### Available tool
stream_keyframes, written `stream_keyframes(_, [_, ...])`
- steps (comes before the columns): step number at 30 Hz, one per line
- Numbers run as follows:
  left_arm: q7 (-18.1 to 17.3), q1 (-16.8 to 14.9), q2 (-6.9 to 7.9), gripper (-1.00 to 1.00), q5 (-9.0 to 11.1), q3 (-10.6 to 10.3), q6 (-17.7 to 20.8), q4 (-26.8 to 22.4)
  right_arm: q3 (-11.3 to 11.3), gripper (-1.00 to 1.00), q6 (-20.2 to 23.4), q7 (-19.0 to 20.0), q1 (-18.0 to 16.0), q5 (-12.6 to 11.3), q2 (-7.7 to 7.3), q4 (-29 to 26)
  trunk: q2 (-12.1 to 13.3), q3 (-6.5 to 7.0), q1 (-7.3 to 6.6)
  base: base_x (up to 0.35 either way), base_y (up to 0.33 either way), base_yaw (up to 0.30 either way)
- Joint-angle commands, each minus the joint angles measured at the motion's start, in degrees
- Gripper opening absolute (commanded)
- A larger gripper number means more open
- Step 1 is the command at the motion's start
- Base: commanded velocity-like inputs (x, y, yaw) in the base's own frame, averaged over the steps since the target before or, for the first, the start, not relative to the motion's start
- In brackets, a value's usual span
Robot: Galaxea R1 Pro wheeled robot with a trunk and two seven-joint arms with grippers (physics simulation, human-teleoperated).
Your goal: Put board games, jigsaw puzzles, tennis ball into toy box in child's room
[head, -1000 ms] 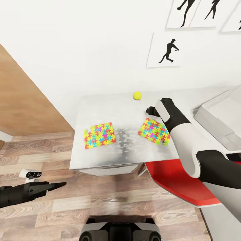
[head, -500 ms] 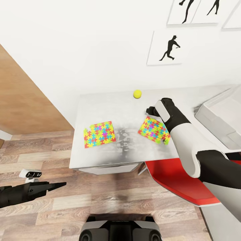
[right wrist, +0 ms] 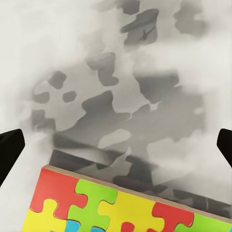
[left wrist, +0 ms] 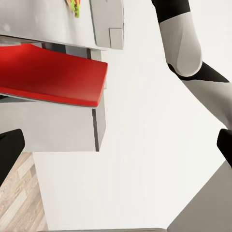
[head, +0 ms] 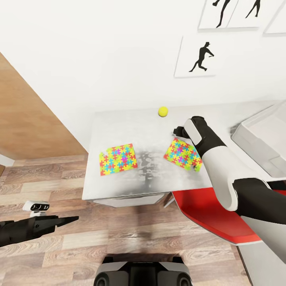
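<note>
Two jigsaw puzzles lie flat on the pale table (head: 119, 131): the left puzzle (head: 118, 159) and the right puzzle (head: 182, 155). The tennis ball (head: 163, 111) rests near the wall behind them. At the table's right end stands the light grey toy box (head: 248, 143). My right gripper (head: 177, 130) hovers open just over the far edge of the right puzzle (right wrist: 121, 210), its fingertips (right wrist: 9, 150) spread wide and nothing between them. My left gripper (head: 69, 219) hangs low over the floor, left of the table, open (left wrist: 116, 147) and holding nothing. The board games and the bed are out of view.
A red chair seat (head: 206, 210) juts out under the table's front right part, also seen from the left wrist (left wrist: 53, 72). A wooden panel (head: 28, 127) stands at the left. Black silhouette pictures (head: 196, 57) hang on the white wall. Wood-plank floor (head: 119, 238) lies in front.
The head camera tilted slightly a second ago, shifting the whole picture. Both arms, the puzzles and the ball have stayed where they were.
</note>
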Motion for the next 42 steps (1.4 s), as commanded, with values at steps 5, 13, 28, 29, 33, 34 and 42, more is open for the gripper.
stream_keyframes(5, [-0.19, -0.02, 0.03, 1.00, 0.00, -0.02, 0.61, -0.02, 0.31, 1.00, 0.13, -0.50, -0.04, -0.55, -0.04, 0.01, -0.09, -0.22, 0.03, 0.000, 0.000, 0.000])
stream_keyframes(13, [-0.19, 0.00, 0.03, 1.00, 0.00, -0.02, 0.61, -0.02, 0.31, 1.00, 0.13, -0.44, -0.04, -0.53, -0.04, 0.05, -0.09, -0.65, 0.03, 0.000, 0.000, 0.000])
stream_keyframes(28, [-0.19, 0.01, 0.03, 1.00, 0.00, -0.02, 0.61, -0.02, 0.31, 1.00, 0.13, -0.36, -0.04, -0.56, -0.06, 0.03, -0.09, -1.51, 0.03, 0.000, 0.000, 0.000])
stream_keyframes(29, [-0.19, 0.02, 0.03, 1.00, 0.00, -0.02, 0.61, -0.02, 0.31, 1.00, 0.13, -0.36, -0.04, -0.58, -0.05, 0.02, -0.09, -1.57, 0.03, 0.000, 0.000, 0.000])
stream_keyframes(33, [-0.19, 0.02, 0.03, 1.00, 0.00, -0.02, 0.61, -0.02, 0.27, 1.00, 0.13, -0.36, -0.04, -0.59, -0.08, 0.01, -0.09, -1.78, 0.03, 0.000, 0.000, 0.000])
stream_keyframes(34, [-0.19, 0.01, 0.03, 1.00, 0.00, -0.02, 0.61, -0.02, 0.25, 1.00, 0.13, -0.36, -0.04, -0.57, -0.06, 0.01, -0.09, -1.80, 0.03, 0.000, 0.000, 0.000])
stream_keyframes(42, [-0.19, 0.01, 0.03, 1.00, 0.00, -0.02, 0.61, -0.02, 0.26, 1.00, 0.13, -0.35, -0.04, -0.61, -0.11, -0.03, -0.09, -1.86, 0.03, 0.000, 0.000, 0.000])
